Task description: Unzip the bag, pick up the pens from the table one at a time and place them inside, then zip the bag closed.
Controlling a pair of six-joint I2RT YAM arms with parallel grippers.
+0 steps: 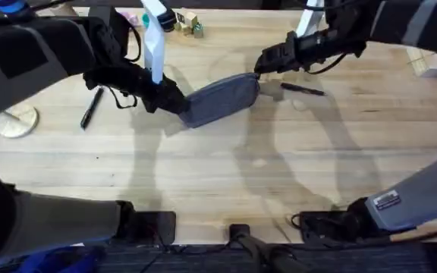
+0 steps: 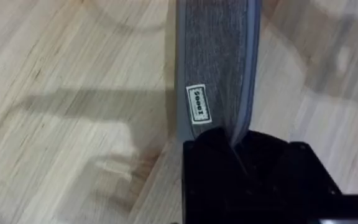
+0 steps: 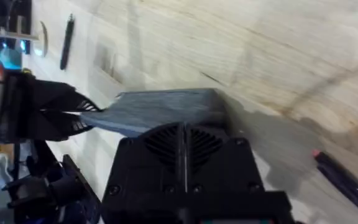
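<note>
Bag [image 1: 220, 98] lies slanted mid-table [image 1: 226, 174], and I've got the left gripper [image 1: 174, 101] pinching its near-left end, fingers pressed together on the fabric w/ the white label [image 2: 195, 104] just beside them. Right gripper [image 1: 261, 64] sits at the bag's far-right end; its fingers are shut. One pen [image 1: 92, 107] lies left of the bag, another [image 1: 303, 89] just right of it.

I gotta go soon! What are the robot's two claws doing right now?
Left gripper: shut on one end of the bag.
Right gripper: at the bag's other end; shut.
</note>
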